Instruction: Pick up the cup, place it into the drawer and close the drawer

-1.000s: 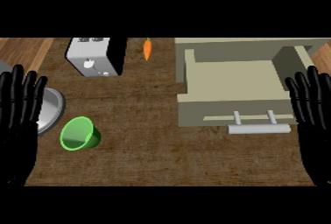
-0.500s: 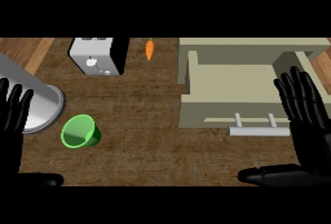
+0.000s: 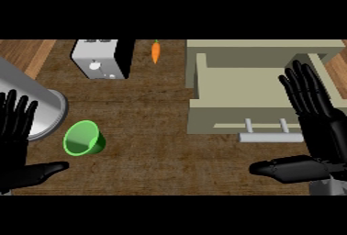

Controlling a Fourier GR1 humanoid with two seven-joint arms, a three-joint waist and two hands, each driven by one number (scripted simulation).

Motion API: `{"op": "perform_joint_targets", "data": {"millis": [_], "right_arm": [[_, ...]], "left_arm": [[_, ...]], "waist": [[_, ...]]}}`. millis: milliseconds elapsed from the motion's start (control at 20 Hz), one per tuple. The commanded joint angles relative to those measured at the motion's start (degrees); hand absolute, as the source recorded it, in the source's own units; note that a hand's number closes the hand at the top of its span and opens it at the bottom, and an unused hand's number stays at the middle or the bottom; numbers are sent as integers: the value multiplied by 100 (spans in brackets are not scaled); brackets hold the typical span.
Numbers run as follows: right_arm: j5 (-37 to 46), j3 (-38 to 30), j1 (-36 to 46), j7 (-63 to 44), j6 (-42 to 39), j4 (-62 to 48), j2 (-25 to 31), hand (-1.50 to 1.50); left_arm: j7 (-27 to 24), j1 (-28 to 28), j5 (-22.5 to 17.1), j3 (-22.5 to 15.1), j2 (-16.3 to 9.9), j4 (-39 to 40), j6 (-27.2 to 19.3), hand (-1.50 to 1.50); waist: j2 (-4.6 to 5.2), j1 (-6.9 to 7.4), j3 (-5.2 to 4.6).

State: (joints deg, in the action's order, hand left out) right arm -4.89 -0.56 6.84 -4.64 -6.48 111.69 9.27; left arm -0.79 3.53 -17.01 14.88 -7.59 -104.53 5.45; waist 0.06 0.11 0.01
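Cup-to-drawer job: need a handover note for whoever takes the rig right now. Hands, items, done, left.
Left hand: open, fingers straight, at the view's left edge, holding nothing.
Right hand: open, fingers straight, at the view's right edge beside the drawer's front, holding nothing.
Green cup: standing upright on the counter at the left, next to a metal pot, untouched.
Drawer: pulled open, nothing visible inside, handle facing the robot.
Done: nothing yet.
Left: grasp the cup (the left hand looks nearer), put it in the drawer, push the drawer shut.
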Motion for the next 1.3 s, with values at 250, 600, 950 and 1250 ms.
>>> {"op": "perform_joint_targets", "data": {"millis": [250,600,950,1250], "right_arm": [[144,9,155,162,-87,-127,-71,-150],[224,-47,457,-143,25,-165,-105,-150],[-117,-542,858,239,-333,-944,139,-150],[-55,-435,804,-439,-98,-126,65,-150]], "left_arm": [[-989,-288,406,282,-129,2002,234,-150],[-2095,-172,571,537,-258,3370,556,-150],[-3239,-925,825,674,-515,5474,706,-150],[-3984,-1750,1058,738,-779,7157,494,-150]], "waist": [[0,-37,-4],[-4,-18,-4],[10,-25,-6],[2,-46,-6]]}}
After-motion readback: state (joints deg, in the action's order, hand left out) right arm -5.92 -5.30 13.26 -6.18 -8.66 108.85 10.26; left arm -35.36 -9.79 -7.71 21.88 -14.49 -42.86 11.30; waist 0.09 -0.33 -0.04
